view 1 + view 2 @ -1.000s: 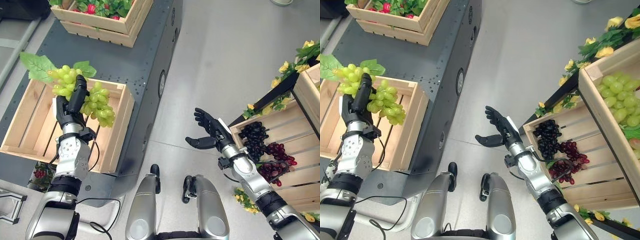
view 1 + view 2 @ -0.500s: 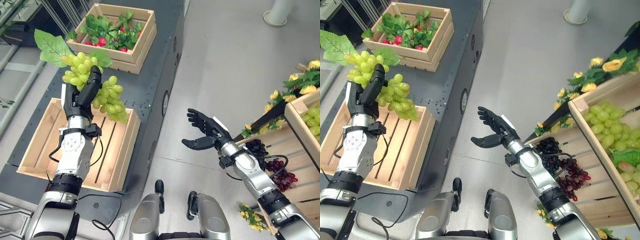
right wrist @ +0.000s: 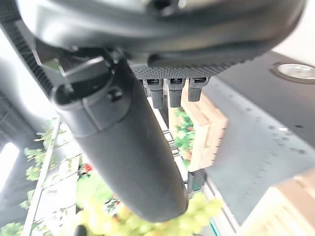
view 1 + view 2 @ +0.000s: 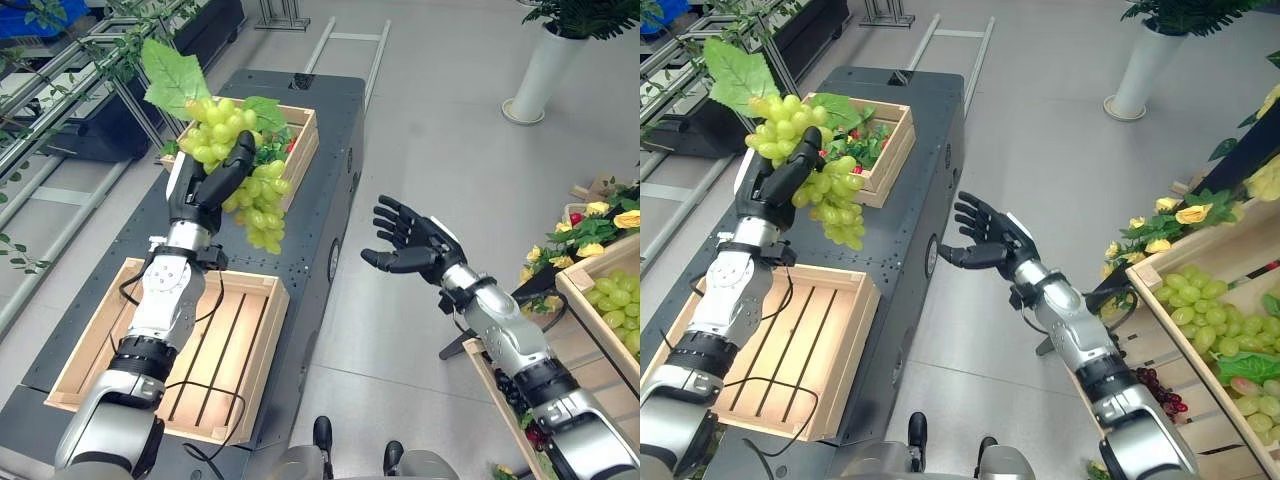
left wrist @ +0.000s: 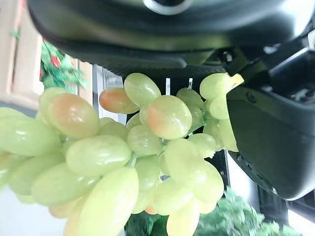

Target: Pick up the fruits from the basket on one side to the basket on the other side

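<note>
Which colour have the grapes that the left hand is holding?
The grapes are light green, a few with a reddish blush; the left wrist view shows it best.

grapes (image 4: pixel 240 180): pale green, some blushed orange | leaf (image 4: pixel 175 78): green | crate (image 4: pixel 175 345): pale wood, slatted | counter (image 4: pixel 320 190): dark grey | hands (image 4: pixel 205 190): black

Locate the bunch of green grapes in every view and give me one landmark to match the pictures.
Left eye view: green grape bunch, upper left, in the left hand.
Right eye view: upper left, same hand.
Left wrist view: close up, across the middle.
Right wrist view: blurred green, low, past the right hand.
Shared landmark: the slatted wooden crate.
</note>
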